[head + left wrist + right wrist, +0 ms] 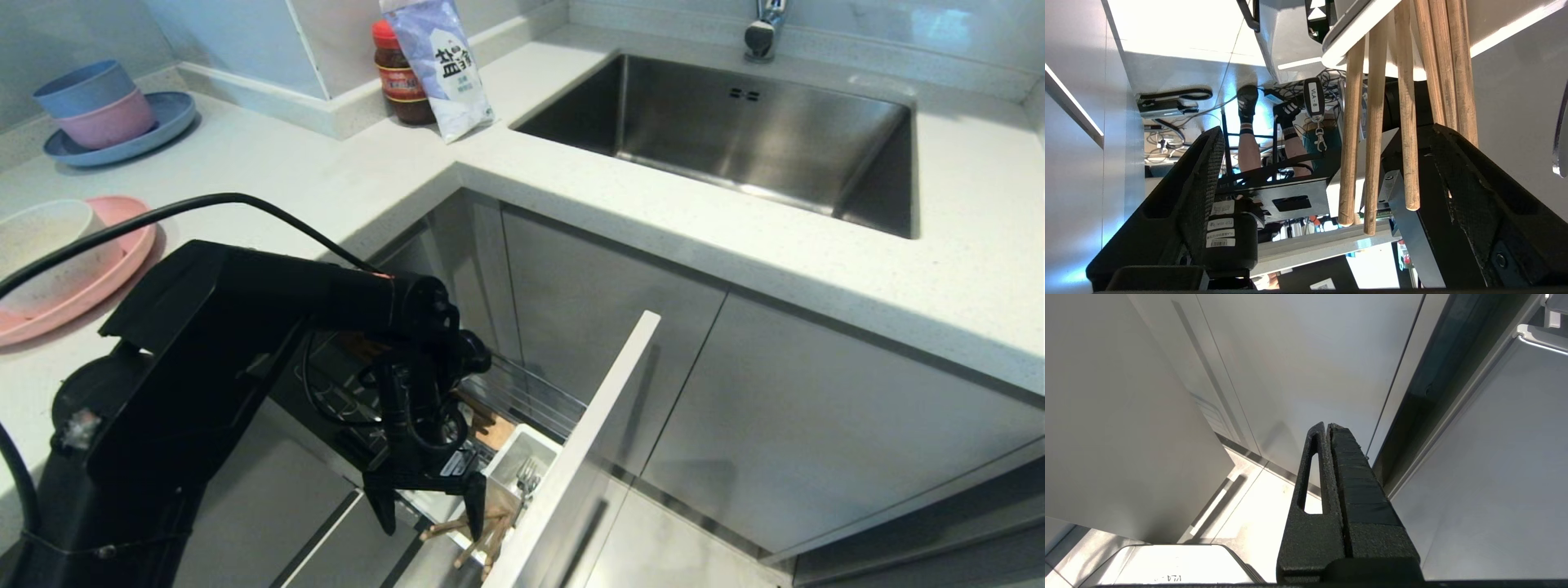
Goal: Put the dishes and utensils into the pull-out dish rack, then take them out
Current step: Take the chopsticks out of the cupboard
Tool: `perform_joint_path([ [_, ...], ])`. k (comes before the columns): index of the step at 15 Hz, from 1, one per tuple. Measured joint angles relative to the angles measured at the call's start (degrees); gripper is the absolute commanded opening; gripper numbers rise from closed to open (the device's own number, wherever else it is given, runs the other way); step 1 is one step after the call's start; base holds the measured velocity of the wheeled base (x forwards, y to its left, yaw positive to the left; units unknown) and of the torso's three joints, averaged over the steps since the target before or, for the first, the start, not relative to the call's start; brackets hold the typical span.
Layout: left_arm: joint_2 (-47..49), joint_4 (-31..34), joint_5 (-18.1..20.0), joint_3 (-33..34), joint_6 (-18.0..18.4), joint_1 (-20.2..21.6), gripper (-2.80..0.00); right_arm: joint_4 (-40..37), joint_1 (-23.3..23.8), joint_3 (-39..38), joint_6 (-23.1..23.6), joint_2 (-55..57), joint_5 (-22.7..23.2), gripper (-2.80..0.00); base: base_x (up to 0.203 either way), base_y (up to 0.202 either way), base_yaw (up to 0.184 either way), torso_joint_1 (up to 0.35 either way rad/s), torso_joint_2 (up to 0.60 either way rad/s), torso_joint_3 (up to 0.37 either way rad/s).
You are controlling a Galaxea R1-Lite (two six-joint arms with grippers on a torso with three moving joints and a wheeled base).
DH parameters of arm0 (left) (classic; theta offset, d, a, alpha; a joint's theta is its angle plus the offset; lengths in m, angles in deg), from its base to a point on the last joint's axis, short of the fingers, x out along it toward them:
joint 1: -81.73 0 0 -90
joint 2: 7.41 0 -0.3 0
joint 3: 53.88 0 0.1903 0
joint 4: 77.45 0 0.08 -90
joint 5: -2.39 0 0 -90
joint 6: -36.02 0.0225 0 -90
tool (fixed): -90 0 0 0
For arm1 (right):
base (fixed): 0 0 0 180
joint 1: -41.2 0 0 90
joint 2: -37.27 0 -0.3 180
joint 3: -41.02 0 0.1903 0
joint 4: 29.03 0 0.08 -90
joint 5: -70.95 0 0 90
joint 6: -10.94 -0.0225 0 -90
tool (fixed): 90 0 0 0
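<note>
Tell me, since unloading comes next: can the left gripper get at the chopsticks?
Probably yes. The left gripper hangs open right beside the chopsticks, which stick out of the cutlery cup, nothing between.

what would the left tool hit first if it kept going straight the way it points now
Most likely the chopsticks: they hang between the open fingers of the left tool, reaching out of the white cutlery cup. Depth is hard to judge.

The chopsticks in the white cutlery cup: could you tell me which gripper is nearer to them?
Left. The left gripper hangs open right at the chopsticks in the pull-out rack, its fingers either side of them. The right gripper is shut, down by the cabinet fronts, outside the head view.
</note>
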Motion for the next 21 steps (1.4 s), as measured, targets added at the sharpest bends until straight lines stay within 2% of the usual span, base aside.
perform_joint_path([
  [11, -0.11, 1.43, -2.54, 0.33, 0.41, 1.43, 0.0, 0.0, 0.0, 0.0, -0.02, 0.0, -0.01, -2.8, 0.0, 0.0, 0.0, 0.0, 0.0, 0.0],
  [21, 1.5, 3.3, -3.38, 1.14, 0.42, -0.53, 0.0, 0.0, 0.0, 0.0, -0.01, 0.0, -0.02, -2.8, 0.0, 0.0, 0.0, 0.0, 0.0, 0.0],
])
